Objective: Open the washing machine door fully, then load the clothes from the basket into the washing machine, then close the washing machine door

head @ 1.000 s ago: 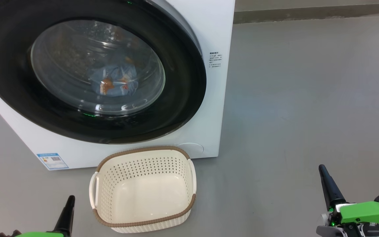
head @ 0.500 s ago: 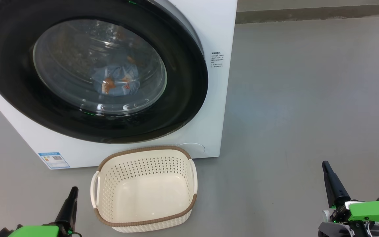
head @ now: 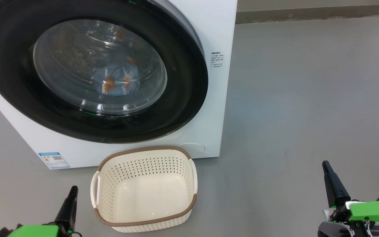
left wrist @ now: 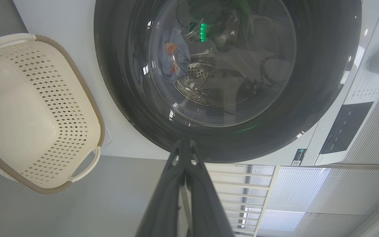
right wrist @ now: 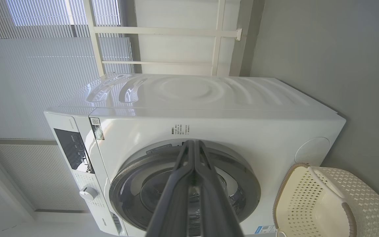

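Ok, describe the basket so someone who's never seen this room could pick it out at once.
Find the big white washing machine with its round black-rimmed door. On the grey floor just in front, below that door, sits the basket. It is small, cream, perforated, with a brown woven-look rim and side handles, and empty.

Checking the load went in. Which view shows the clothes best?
Head view: the clothes sit large and clear behind the washing machine door. The left wrist view shows them smaller, dimmer. In the right wrist view, the right pincer crosses the glass.
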You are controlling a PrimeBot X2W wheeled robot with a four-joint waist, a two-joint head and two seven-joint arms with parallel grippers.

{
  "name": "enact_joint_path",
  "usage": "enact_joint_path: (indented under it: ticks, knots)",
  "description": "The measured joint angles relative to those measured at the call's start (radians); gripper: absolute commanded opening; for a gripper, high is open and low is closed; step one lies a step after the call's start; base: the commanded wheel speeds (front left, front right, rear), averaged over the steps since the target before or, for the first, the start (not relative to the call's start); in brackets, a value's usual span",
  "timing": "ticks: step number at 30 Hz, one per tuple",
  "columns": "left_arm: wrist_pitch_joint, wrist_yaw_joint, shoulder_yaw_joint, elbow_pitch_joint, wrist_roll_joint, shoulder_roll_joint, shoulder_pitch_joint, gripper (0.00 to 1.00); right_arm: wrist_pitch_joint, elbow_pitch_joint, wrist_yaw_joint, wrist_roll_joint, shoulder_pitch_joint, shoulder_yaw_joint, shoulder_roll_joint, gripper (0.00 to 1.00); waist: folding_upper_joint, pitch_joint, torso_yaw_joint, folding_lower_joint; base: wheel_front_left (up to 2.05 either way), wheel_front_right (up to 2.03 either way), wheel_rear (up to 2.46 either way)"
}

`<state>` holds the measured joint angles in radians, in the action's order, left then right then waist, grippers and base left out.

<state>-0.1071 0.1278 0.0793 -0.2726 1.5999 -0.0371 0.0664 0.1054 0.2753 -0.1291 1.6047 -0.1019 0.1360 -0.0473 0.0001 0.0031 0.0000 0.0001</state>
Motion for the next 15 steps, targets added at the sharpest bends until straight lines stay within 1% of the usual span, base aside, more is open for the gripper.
enact_joint_path:
  ticks: [15]
  knots:
    - [0.000,0.000,0.000,0.000,0.000,0.000,0.000,0.00,0.000,0.000,0.000,0.000,0.000,0.000,0.000,0.00,0.0000,0.000,0.000,0.0000,0.00,0.00,0.00]
